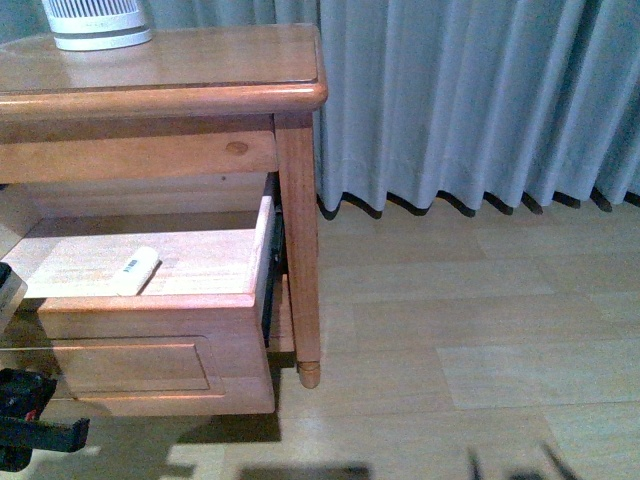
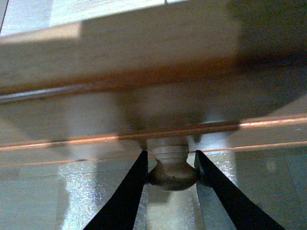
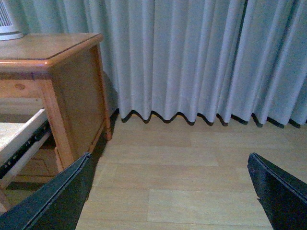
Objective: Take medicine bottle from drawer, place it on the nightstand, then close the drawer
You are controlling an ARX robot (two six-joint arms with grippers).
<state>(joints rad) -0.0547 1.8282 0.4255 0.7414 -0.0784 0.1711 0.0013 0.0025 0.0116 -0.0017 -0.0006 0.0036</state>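
The orange-brown nightstand point(image 1: 180, 75) stands at the left, and its upper drawer point(image 1: 160, 345) is pulled far out. On the drawer's pale floor lies the small white medicine bottle point(image 1: 137, 270) on its side. My left gripper point(image 2: 171, 155) is shut on the round drawer knob point(image 2: 172, 173), one dark finger on each side of it. In the front view only part of the left arm point(image 1: 25, 415) shows at the lower left. My right gripper point(image 3: 170, 165) is open above the floor, to the right of the nightstand point(image 3: 72, 86), holding nothing.
A white slatted device point(image 1: 97, 22) stands on the nightstand's top at the back left. Grey-blue curtains point(image 1: 480, 100) hang behind and to the right. Pale wood-plank floor point(image 1: 480, 330) spreads out right of the nightstand's turned leg point(image 1: 300, 280).
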